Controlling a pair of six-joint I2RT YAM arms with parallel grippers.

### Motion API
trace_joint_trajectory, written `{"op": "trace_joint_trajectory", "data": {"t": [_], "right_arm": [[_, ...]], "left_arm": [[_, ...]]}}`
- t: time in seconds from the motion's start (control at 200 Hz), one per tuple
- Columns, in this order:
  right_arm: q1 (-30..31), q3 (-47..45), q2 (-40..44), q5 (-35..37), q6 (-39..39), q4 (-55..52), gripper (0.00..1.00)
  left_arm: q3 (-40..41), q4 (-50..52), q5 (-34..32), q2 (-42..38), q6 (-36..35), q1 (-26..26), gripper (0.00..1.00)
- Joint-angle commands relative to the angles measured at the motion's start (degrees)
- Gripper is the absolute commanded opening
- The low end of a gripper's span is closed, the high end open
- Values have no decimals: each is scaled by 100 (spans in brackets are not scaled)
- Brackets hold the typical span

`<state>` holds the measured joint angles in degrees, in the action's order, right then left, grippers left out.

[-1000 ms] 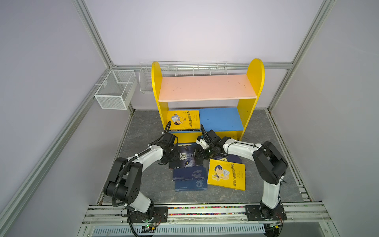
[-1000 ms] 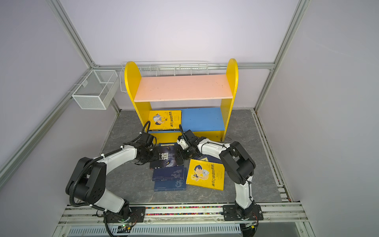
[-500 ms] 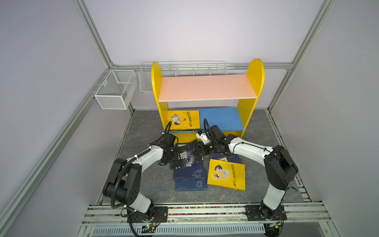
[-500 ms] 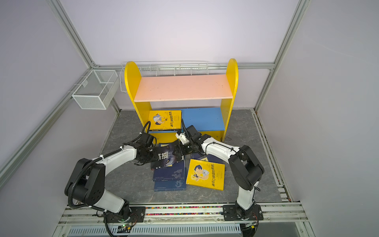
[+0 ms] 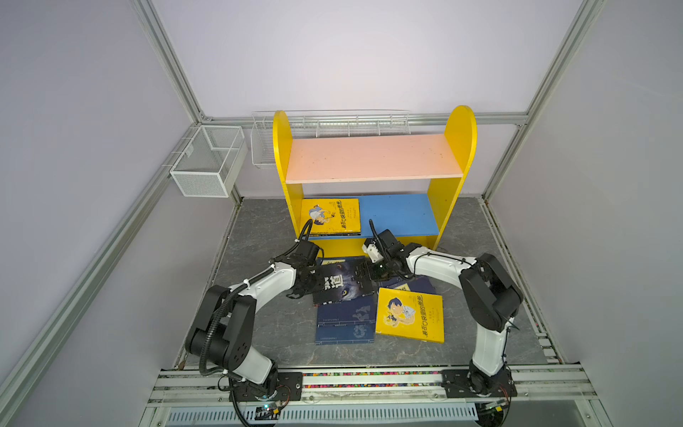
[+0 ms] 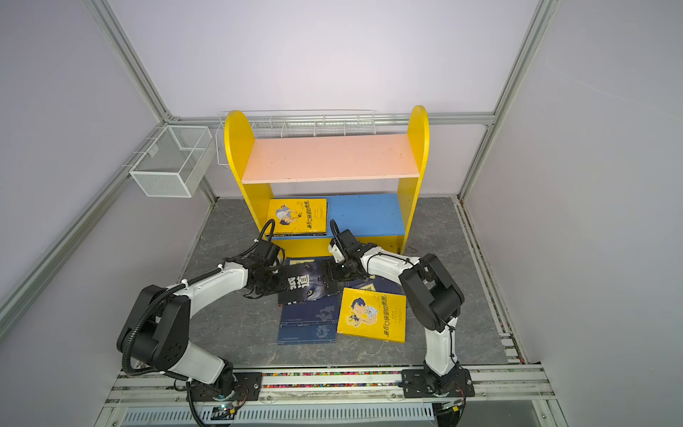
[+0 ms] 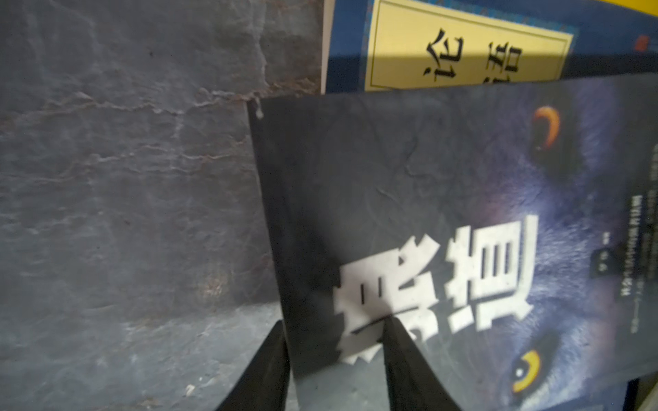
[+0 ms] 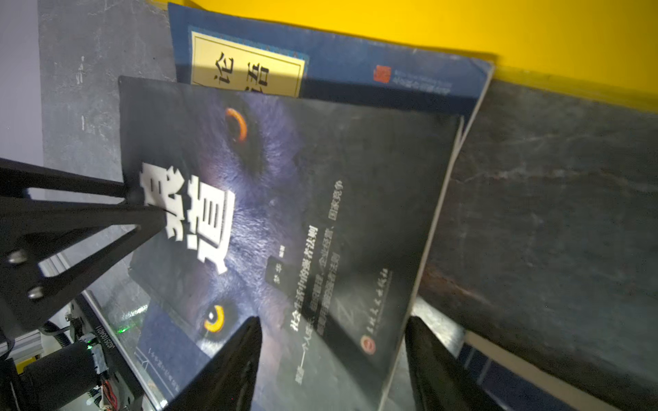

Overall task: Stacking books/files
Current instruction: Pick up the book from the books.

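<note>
The yellow-sided shelf unit, with a pink top board and a blue lower one, stands beyond both pincers at the back of the grey, stone-veined bench. On the blue board, ahead of the left pincer, lies a glossy yellow paperback with a cartoon boy. Its twin rests back toward the right arm's base, overlapping flat navy paperbacks.

Between the two pincers is the thin black paperback with wolf eyes and big white characters. It is tilted, its left-pincer end raised off the bench, and its long axis runs from pincer to pincer. The left pincer straddles its title end, with one finger over the matte, creased cover and one beneath. It is still closing and has not clamped yet. The right pincer stands spread wide about the opposite corner, released. I judge that the right arm, being nearer the shelf, would carry the book forward.
</note>
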<state>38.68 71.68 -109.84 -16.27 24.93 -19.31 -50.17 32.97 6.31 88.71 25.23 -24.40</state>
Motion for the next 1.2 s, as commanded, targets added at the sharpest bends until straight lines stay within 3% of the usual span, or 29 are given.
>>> {"op": "trace_joint_trajectory", "data": {"t": [0.0,0.25,0.47,0.84,1.065,1.195], "right_arm": [[-96,-144,-46,83,82,-148,67],[-141,-163,-93,-316,74,41,64],[-119,-317,237,-1141,56,737,58],[-15,-331,815,-1799,66,1331,52],[101,-295,645,-1713,152,1412,51],[152,-295,504,-1541,154,1408,40]], "left_arm": [[-45,319,262,44,-98,-109,37],[-97,359,348,-36,-132,-127,30],[-89,316,451,-73,-142,-126,26],[-81,307,454,-57,-115,-128,21],[-83,238,547,-72,-130,-126,17],[-72,201,627,-180,-142,-127,15]]}}
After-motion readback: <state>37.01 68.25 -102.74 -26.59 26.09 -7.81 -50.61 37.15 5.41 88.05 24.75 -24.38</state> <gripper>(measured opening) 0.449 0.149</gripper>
